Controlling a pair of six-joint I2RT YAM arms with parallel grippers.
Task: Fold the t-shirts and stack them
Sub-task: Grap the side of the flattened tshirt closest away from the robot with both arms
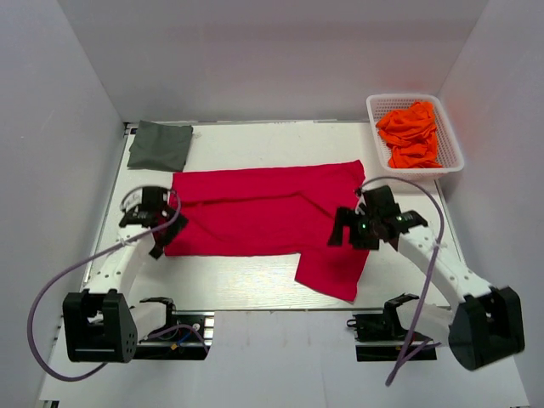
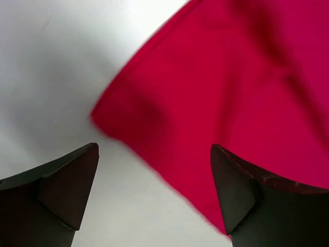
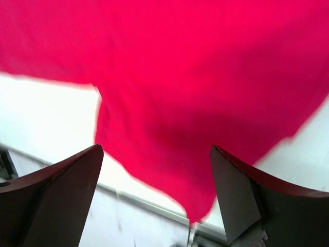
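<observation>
While the grey-green t-shirt (image 1: 160, 144) lies folded, the crimson t-shirt (image 1: 263, 212) sprawls part-folded and orange t-shirts (image 1: 412, 134) wait in the basket (image 1: 425, 173); left tool (image 2: 154, 154) and right tool (image 3: 157, 154) gape, empty.

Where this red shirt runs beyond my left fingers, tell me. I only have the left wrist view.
Observer: The red t-shirt lies spread across the middle of the table, with one flap reaching toward the near edge on the right side.
Operator: Report the right gripper.
Observer: The right gripper is open over the shirt's right part, with nothing between its fingers.
Operator: List the other shirts.
Observer: A dark grey-green t-shirt lies folded at the far left, and orange t-shirts sit in the white basket at the far right.
</observation>
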